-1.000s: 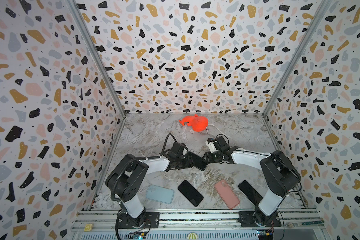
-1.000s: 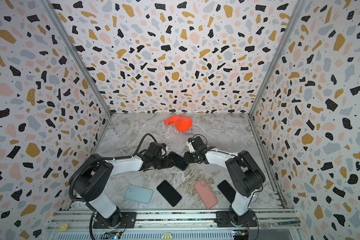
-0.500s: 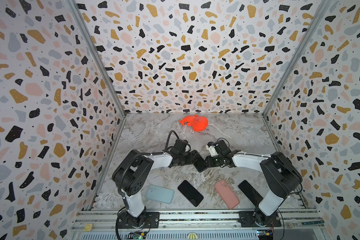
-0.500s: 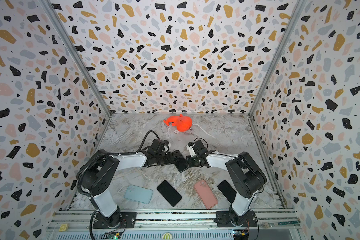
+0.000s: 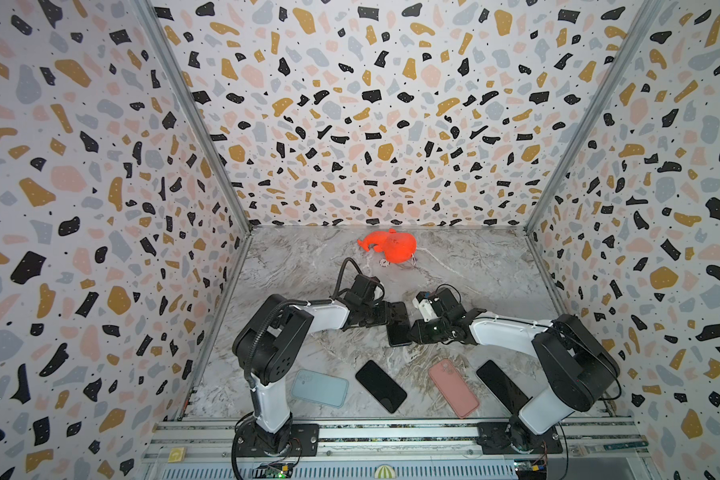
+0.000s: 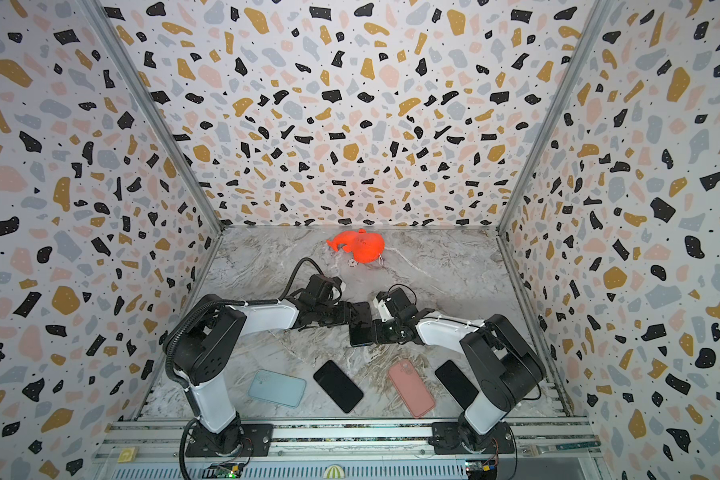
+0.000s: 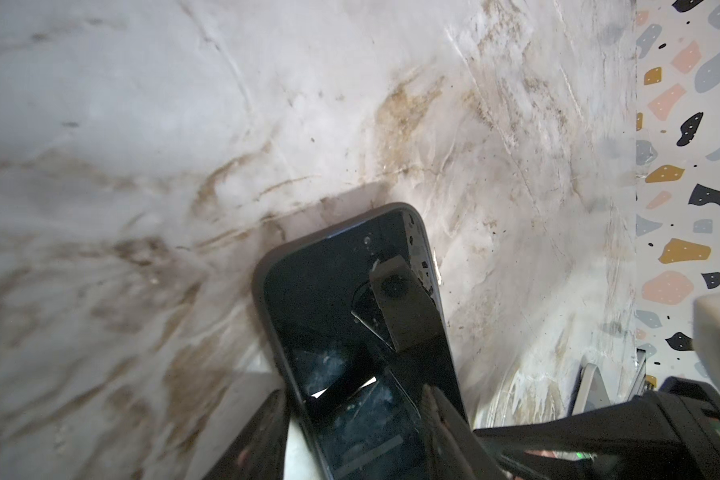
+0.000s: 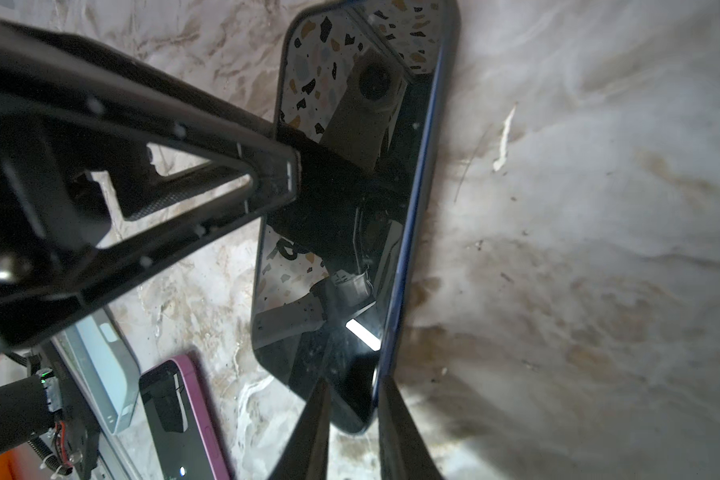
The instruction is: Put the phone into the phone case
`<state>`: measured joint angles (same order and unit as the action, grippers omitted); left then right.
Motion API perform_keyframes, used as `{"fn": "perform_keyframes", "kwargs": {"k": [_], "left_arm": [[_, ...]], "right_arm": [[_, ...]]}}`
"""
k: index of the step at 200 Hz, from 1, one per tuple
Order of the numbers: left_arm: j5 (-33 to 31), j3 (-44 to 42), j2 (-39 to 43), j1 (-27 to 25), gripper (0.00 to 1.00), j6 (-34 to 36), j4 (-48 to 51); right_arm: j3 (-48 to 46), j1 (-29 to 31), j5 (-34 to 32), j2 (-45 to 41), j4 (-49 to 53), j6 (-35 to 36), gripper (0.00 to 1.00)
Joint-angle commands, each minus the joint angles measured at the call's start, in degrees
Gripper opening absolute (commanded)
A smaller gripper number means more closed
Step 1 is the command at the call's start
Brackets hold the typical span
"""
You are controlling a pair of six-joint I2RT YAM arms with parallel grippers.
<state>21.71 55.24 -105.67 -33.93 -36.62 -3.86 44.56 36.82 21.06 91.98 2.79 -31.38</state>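
A black phone lies mid-table between my two grippers in both top views. In the left wrist view a dark phone case rim runs round the phone's far end. In the right wrist view one long side shows a bare blue edge. My left gripper is round the phone's edge near its far end, one finger over the screen. My right gripper is still part open round the phone's near corner, one finger on the screen side.
Along the front lie a light blue case, a black phone, a pink case and another black phone. An orange toy sits near the back wall. Patterned walls close in three sides.
The phone has turned from a slant to lying front to back. The right gripper's jaws have narrowed onto its near corner. The left arm has swung inward and its jaws have narrowed slightly.
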Motion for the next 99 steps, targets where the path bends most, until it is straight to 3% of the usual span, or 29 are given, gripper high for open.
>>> {"fn": "perform_keyframes", "kwargs": {"k": [1, 43, 99], "left_arm": [[2.6, -2.7, 0.9, -0.8, 0.54, -1.0, 1.2], [2.7, -6.1, 5.7, -3.0, 0.52, -2.3, 5.6], [3.0, -8.0, 6.6, -4.6, 0.44, -3.4, 7.3]], "right_arm": [[-0.1, 0.9, -2.4, -3.8, 3.5, -3.3, 0.23], [-1.0, 1.0, -4.6, -7.3, 5.2, -4.8, 0.22], [-0.2, 1.0, -3.2, -5.5, 5.0, -4.4, 0.22]]}}
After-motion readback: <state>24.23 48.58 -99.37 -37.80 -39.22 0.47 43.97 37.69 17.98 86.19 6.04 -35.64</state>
